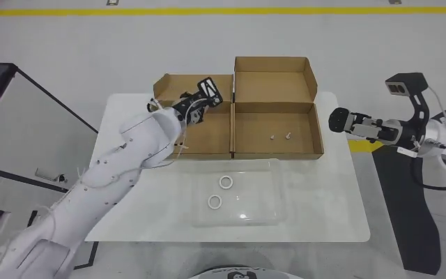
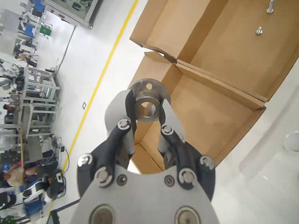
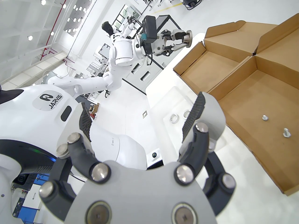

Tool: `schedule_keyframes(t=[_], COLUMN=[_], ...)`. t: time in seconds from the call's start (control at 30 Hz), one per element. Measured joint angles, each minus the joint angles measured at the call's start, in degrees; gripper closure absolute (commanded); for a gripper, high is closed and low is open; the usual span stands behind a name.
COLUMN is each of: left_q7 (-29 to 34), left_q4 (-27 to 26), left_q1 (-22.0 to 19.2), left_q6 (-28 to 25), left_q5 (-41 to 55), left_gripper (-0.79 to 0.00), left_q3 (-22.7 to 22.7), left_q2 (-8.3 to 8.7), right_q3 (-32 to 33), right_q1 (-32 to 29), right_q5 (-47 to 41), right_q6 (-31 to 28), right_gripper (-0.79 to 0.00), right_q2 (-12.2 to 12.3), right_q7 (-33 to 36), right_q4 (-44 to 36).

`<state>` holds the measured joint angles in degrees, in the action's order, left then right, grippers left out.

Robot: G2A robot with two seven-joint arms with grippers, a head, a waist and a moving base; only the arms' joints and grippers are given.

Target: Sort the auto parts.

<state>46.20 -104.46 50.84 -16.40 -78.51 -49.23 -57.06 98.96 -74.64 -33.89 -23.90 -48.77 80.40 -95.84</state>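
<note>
My left gripper (image 2: pixel 146 108) is shut on a metal flanged bushing (image 2: pixel 146 104), held above the left cardboard box (image 1: pixel 209 136). In the top view that gripper (image 1: pixel 202 97) hangs over the box's far part. From the right wrist view the bushing (image 3: pixel 186 38) shows off beyond the box's far corner. Two metal bolts (image 1: pixel 279 135) lie in the right cardboard box (image 1: pixel 306 143). Two white rings (image 1: pixel 226 182) (image 1: pixel 214 202) rest in the clear tray (image 1: pixel 268 213). My right gripper (image 3: pixel 142 115) is open with nothing in it, out past the table's right edge (image 1: pixel 341 120).
The two boxes stand side by side at the back of the white table (image 1: pixel 334 202), lids folded up behind. The clear tray lies in front of them. A black stand (image 1: pixel 411 202) is to the right of the table.
</note>
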Motion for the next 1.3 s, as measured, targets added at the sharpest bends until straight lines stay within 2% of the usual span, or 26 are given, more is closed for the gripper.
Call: schedule_keyframes(t=[0.37, 0.83, 1.07, 1.3], left_q7=[1.27, -0.08, -1.06, -1.34], left_q4=[9.68, 21.66, 25.85, 27.81], left_q1=[-2.33, -3.34, -3.65, -3.88], left_q6=[4.34, 3.45, 3.32, 2.85], left_q5=[1.11, 2.91, 5.14, 6.45], left_gripper=[0.0, 0.0, 0.0, 0.0], left_q3=[4.89, 9.45, 11.14, 12.12], left_q2=[-3.13, -6.55, -8.36, -9.79], right_q3=[0.0, 0.0, 0.0, 0.0], right_q1=[0.0, 0.0, 0.0, 0.0], right_q5=[0.0, 0.0, 0.0, 0.0], right_q6=[0.0, 0.0, 0.0, 0.0], right_gripper=[-0.785, -0.785, -0.785, -0.785], right_q2=[0.0, 0.0, 0.0, 0.0], right_q7=[0.0, 0.0, 0.0, 0.0], right_q4=[0.0, 0.0, 0.0, 0.0])
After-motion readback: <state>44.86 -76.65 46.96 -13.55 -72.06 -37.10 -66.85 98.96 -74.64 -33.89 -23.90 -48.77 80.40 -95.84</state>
